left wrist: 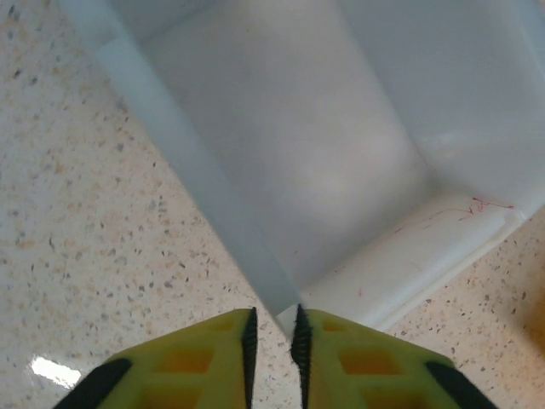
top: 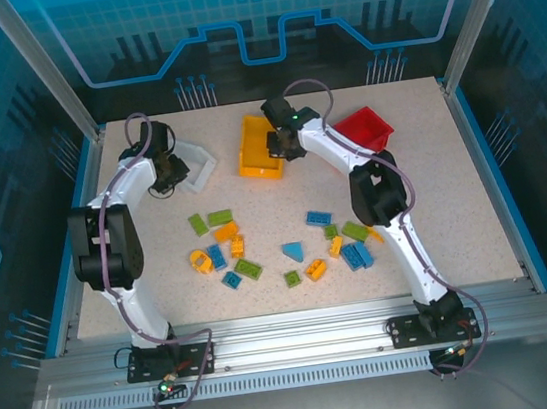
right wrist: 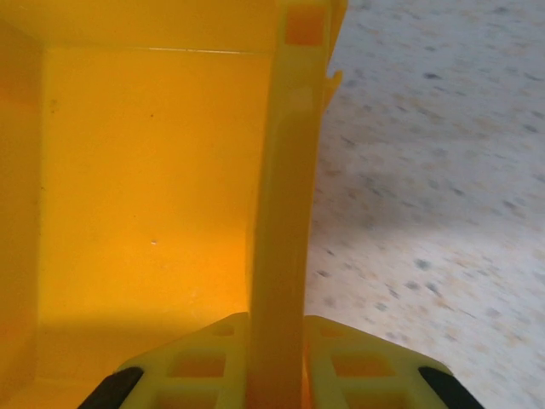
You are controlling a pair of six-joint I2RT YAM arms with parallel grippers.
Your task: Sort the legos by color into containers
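Observation:
The white container sits at the back left, and my left gripper is at its near-left corner. In the left wrist view that gripper is closing, with the corner of the white container's wall between its tips but not yet gripped. The orange-yellow container stands at the back centre. My right gripper is shut on its right side wall, and the container's floor shows bare. The red container lies further right. Several green, blue and orange-yellow legos are scattered mid-table.
The legos spread in two loose groups, one left of centre and one right of centre. Blue rails border the speckled table. Both arm bases are bolted at the near edge.

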